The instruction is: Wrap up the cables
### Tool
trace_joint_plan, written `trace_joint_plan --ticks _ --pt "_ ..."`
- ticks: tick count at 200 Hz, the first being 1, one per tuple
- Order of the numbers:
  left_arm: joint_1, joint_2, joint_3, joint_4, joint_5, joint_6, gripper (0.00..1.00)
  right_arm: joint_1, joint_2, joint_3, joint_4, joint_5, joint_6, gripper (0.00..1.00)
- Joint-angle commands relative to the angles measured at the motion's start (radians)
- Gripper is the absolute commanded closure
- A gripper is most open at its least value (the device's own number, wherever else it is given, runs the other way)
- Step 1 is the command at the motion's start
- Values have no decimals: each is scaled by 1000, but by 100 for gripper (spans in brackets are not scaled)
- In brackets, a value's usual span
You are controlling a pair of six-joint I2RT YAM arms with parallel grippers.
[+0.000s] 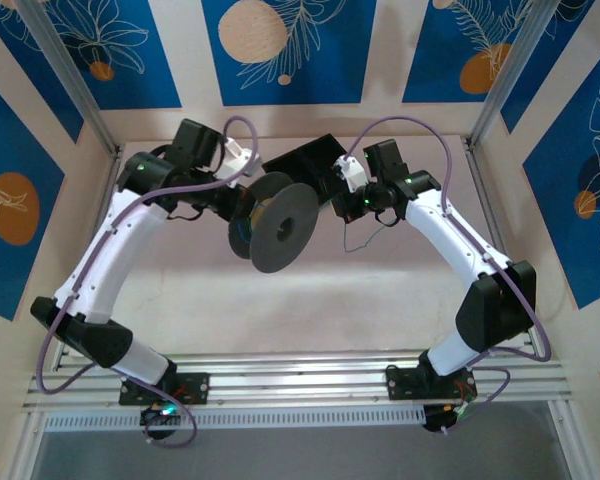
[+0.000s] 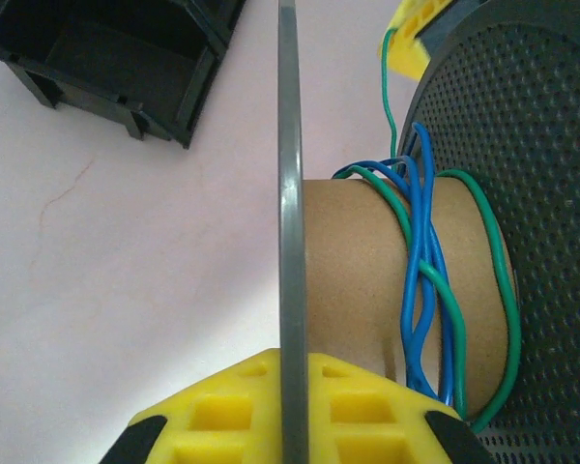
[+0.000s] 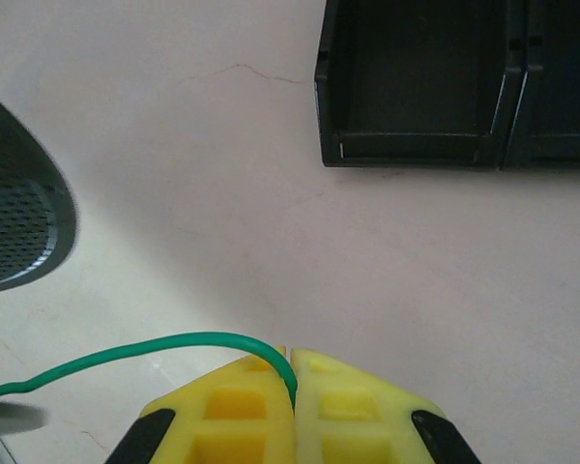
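Two arms reach across the pale desk [image 1: 310,300] toward its far side. Between them is a grey reel [image 1: 280,228], apparently held clear of the surface, near a black bin [image 1: 305,160]. The left tool [image 2: 292,396] is clenched on the rim of one flange [image 2: 288,174], with a yellow finger on either side of the grey edge. The right tool [image 3: 292,382] is closed on a single green strand [image 3: 174,346], which leaves the pinch and curves off leftward toward the reel. The cables [image 2: 420,280], blue and green, lie in a few loose, crossing turns round the cardboard core [image 2: 353,280] between the two flanges. One green end rises from the core to the yellow tip of the other tool.

Judging from this, winding is under way. Some turns are on, and a free length runs from the core to the right tool, short in the top view. The next move probably calls for carrying the pinched strand round the core, or turning the reel against it. It needs enough tension to lay the turn snug between the flanges, but not so much that the wire slips from the pinch.
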Motion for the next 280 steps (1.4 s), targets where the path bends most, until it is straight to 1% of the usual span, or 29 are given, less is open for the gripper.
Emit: trace_joint_plan --ticks 1,17,48,68,74,84,106,143,160,174,187,196,213,234,257,271,280 --pt "-10 14 35 -66 -183 50 100 -11 -53 41 7 -38 6 100" --pt "-12 2 43 -41 -226 56 100 -5 -58 32 5 -51 -3 100" --pt "-14 -38 71 26 -194 56 100 10 -55 4 30 -75 4 100" --pt "-40 -58 92 48 -201 73 100 23 -47 -10 65 -98 30 100" --pt "-50 -62 93 55 -208 81 100 25 -42 -12 75 -108 41 96" --pt "-64 -69 92 63 -228 96 100 29 -32 -7 84 -117 53 86" --pt "-87 -83 94 75 -286 121 100 38 -10 20 87 -130 70 75" --pt "-96 -95 99 97 -361 130 100 45 -10 91 65 -146 112 62" --pt "-97 -102 98 111 -370 133 100 39 -24 127 42 -157 153 58" --pt "-98 -108 98 123 -374 130 100 34 -48 135 38 -177 206 53" --pt "-96 -112 105 133 -390 126 100 20 -83 121 47 -228 293 48" --pt "-98 -113 114 138 -404 122 100 11 -103 99 53 -268 341 46" --pt "-97 -119 128 170 -432 107 100 -1 -159 24 90 -338 433 44" --pt "-97 -126 151 230 -448 81 100 -9 -230 -82 144 -412 523 37" --pt "-95 -127 177 309 -450 46 100 -13 -298 -162 169 -451 609 33" --pt "-96 -131 179 370 -453 22 100 -13 -342 -219 221 -479 703 32" --pt "-95 -131 179 407 -456 9 100 -9 -370 -269 283 -501 793 31"
